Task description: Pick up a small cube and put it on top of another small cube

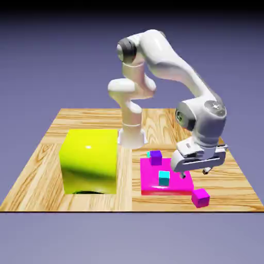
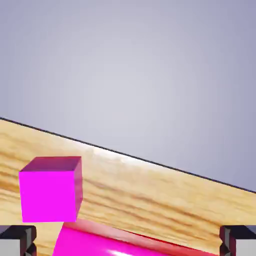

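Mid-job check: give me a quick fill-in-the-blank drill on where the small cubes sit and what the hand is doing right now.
1. The tiny purple cube sits at the far edge of the wide flat magenta ____.
2. The tiny cyan cube rests on top of the ____ slab.
3. The tiny magenta-pink cube lies on the ____ table, off the slab.
4. The hand is open and holds ____.

Missing words: slab; magenta; wooden; nothing

Four small cubes [image 1: 200, 197], one slab [image 1: 150, 178], one block [image 1: 88, 160].

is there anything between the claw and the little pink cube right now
Nothing visible. The open claw hangs over the slab's edge, and the small magenta cube sits on bare table beside it, unobstructed in the hand view.
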You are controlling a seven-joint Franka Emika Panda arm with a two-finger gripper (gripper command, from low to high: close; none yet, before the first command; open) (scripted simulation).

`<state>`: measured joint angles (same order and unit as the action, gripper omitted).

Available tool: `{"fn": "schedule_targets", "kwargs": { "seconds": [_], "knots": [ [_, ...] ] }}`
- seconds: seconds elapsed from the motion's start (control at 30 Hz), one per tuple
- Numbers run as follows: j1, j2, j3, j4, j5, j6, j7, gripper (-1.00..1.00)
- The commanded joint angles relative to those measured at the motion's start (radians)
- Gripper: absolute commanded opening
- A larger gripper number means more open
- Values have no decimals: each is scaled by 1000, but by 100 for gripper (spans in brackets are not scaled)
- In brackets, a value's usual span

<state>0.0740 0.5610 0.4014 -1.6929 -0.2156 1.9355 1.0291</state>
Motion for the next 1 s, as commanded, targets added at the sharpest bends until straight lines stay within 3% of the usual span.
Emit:
{"fn": "schedule_targets", "kwargs": {
  "seconds": [0.0, 0.4, 0.57, 0.6, 0.8, 0.97],
  "knots": [
    [2, 36, 13, 36, -7, -35, 9, 0],
    [26, 471, 167, 465, -90, -459, 120, 0],
    [-8, 480, 157, 296, -111, -295, 138, 0],
    [-8, 480, 157, 296, -111, -295, 138, -100],
    [32, 475, 158, 460, -82, -464, 120, -100],
    [2, 481, -23, 458, 73, -499, 70, -100]
  ]
}}
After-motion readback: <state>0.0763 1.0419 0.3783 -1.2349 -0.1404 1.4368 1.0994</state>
